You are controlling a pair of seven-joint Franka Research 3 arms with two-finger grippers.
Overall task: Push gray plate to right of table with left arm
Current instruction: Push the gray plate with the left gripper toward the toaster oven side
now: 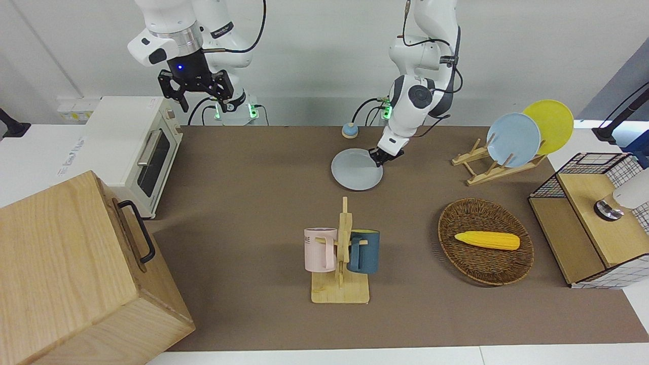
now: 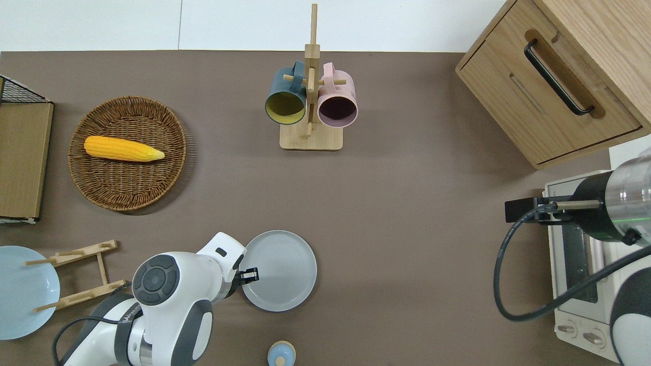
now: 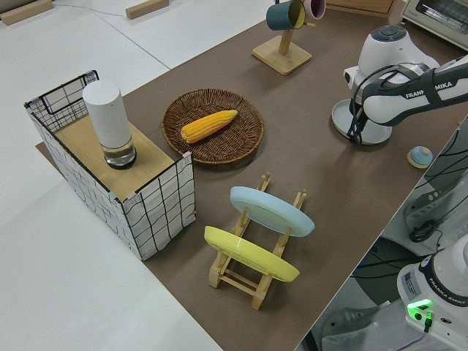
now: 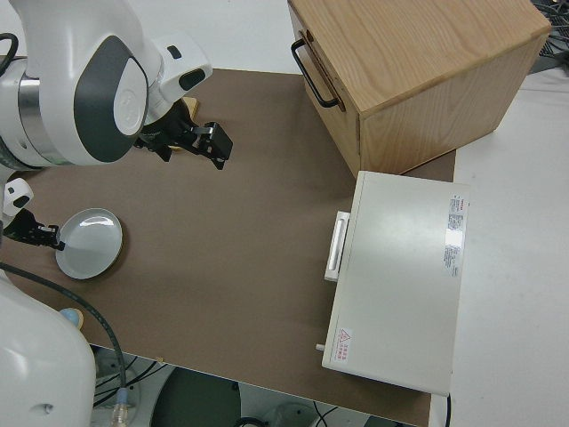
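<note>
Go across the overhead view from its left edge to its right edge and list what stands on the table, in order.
Sky-blue plate → wicker basket holding the corn → gray plate → mug stand with a dark blue and a pink mug → wooden cabinet → toaster oven.

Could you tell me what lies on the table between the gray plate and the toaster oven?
Nothing: the overhead view shows bare table from the gray plate to the toaster oven.
</note>
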